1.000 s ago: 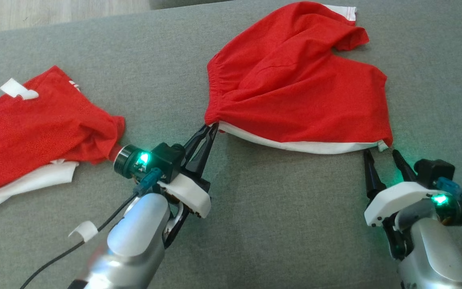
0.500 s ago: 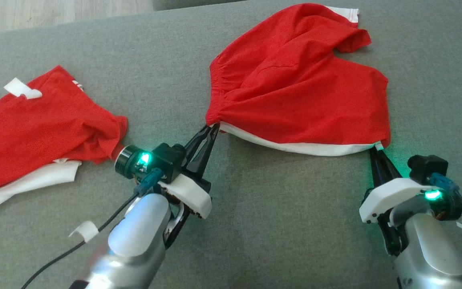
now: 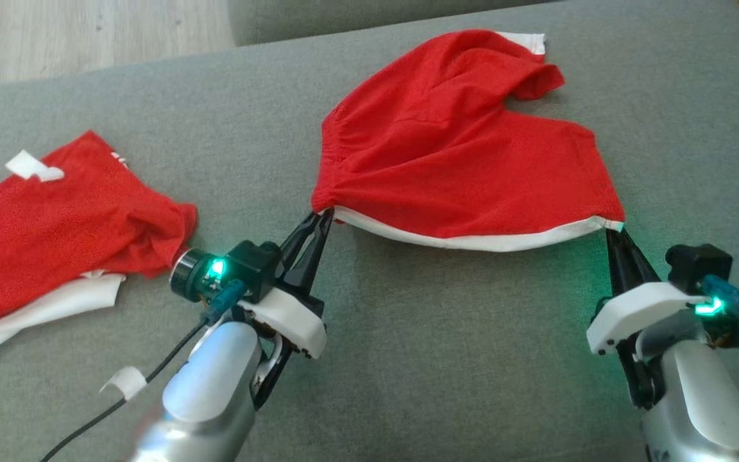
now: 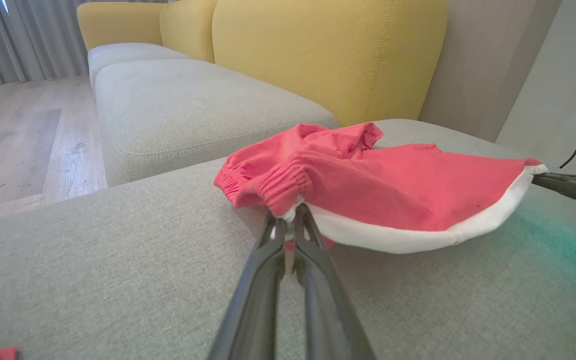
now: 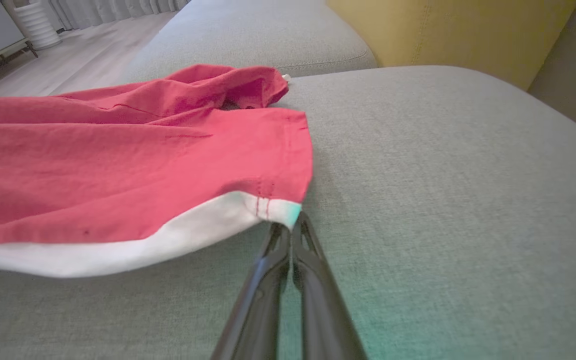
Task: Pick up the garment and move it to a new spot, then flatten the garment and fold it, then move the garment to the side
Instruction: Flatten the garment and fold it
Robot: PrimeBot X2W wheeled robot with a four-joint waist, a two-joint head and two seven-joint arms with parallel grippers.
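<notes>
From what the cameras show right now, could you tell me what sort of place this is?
Most likely a home living room: the red garment rests on a grey upholstered sofa seat, with yellow back cushions, a wood-look floor and curtains beyond.

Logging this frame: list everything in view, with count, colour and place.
red shorts: 1, red with white trim, middle of the near cushion, front edge held at both corners
second garment: 1, red and white, crumpled on the cushion to the robot's left
grey cushions: at least 2, grey, one under the clothes, another beyond it
yellow backrests: at least 2, yellow, behind the cushions
floor: 1, pale wood, beyond the cushions
cable: 1, black, beside the left forearm
left hand: 1, black fingers, shut on the shorts' left corner
right hand: 1, black fingers, shut on the shorts' white-trimmed right corner
</notes>
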